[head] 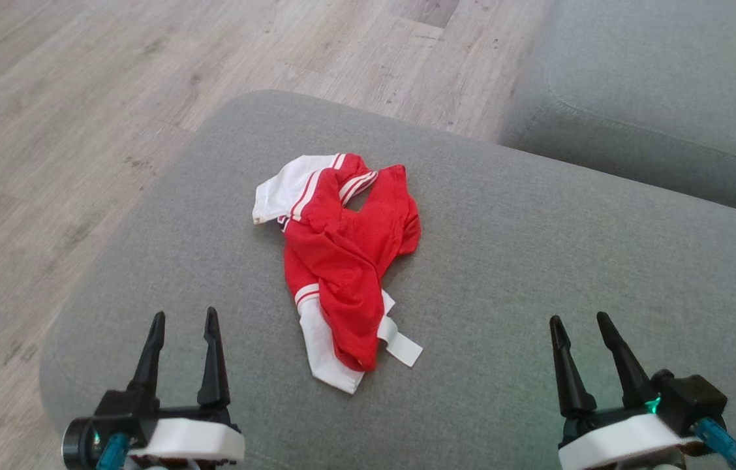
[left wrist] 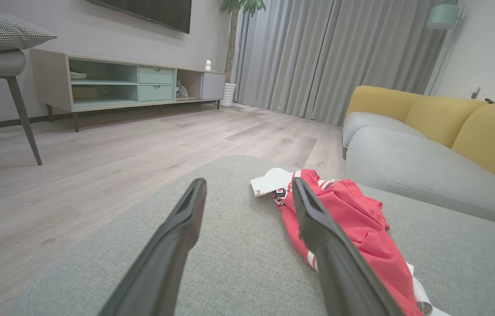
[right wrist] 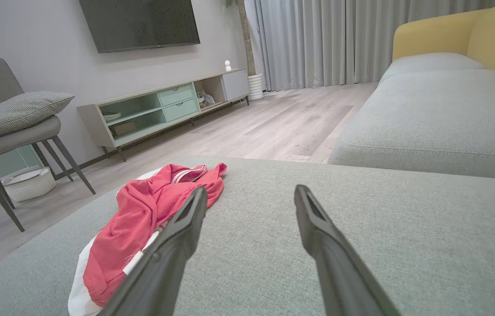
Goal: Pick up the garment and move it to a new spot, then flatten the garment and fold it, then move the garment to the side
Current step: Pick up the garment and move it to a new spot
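Both wide open & empty, left gripper [head: 184, 314] at 7 o'clock & right gripper [head: 579, 318] at 5, crumpled red/white garment [head: 342, 261] mid-cushion [head: 537, 261] at 12 btwn them; best to pinch a thick red fold deep, lift slow.

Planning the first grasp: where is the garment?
Head view: the red garment lies crumpled on the grey cushion, ahead, between left pincer and right pincer.

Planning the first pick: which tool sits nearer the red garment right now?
Left. The left tool, open, is a short way left of the garment, near its lower end; the right tool, also open, is farther off to its right over the grey cushion.
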You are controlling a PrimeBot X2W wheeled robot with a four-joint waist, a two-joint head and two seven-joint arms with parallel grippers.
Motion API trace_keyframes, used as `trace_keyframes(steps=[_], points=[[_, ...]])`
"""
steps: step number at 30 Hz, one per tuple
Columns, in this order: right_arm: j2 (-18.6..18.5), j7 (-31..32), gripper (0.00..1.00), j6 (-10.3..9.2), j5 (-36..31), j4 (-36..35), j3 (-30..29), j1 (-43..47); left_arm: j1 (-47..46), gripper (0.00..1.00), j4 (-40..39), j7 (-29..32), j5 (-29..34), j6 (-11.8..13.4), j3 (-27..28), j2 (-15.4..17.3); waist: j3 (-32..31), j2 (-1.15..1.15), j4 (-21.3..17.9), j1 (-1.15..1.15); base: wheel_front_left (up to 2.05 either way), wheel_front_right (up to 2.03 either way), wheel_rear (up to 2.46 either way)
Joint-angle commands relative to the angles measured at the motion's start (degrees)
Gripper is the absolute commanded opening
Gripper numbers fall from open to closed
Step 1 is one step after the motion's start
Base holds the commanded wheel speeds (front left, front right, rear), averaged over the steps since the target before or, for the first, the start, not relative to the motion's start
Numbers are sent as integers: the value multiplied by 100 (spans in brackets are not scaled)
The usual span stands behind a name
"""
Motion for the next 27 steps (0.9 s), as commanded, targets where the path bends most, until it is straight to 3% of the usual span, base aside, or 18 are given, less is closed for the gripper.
trace_keyframes(steps=[1,9,17,21,27], points=[[-37,-69,100,-4,32,-144,143,-183,-260,100,-185,-29,66,-18,206,14,14,0,30,0,0,0,0],[-37,-69,100,-4,-91,-130,4,-302,-752,100,178,-19,70,-273,-74,14,338,0,-106,0,0,0,0],[-37,-69,100,-4,-292,-237,-170,-625,-2254,100,1159,1063,91,-713,-942,108,1028,0,-472,0,0,0,0],[-37,-69,100,-4,-389,-209,-231,-775,-2839,100,1521,1534,55,-779,-1290,241,1292,0,-663,0,0,0,0],[-37,-69,100,-4,-457,-202,-241,-948,-3400,100,2278,1970,41,-733,-1302,436,1525,0,-900,0,0,0,0]])
